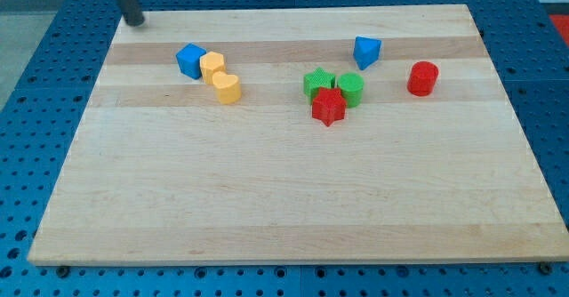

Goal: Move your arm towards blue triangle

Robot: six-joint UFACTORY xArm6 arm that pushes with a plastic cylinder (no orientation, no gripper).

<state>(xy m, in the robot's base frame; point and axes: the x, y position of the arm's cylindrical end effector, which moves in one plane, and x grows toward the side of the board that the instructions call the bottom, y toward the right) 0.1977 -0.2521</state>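
The blue triangle (366, 52) lies on the wooden board near the view's top, right of centre. My tip (134, 21) is at the board's top left corner, far to the left of the blue triangle. A blue cube (190, 60) lies below and to the right of the tip, closer to it than any other block.
A yellow hexagon (212, 66) and a yellow heart-like block (228, 88) touch beside the blue cube. A green star (317, 83), a green cylinder (350, 89) and a red star (328, 107) cluster below the triangle. A red cylinder (423, 78) stands to its right.
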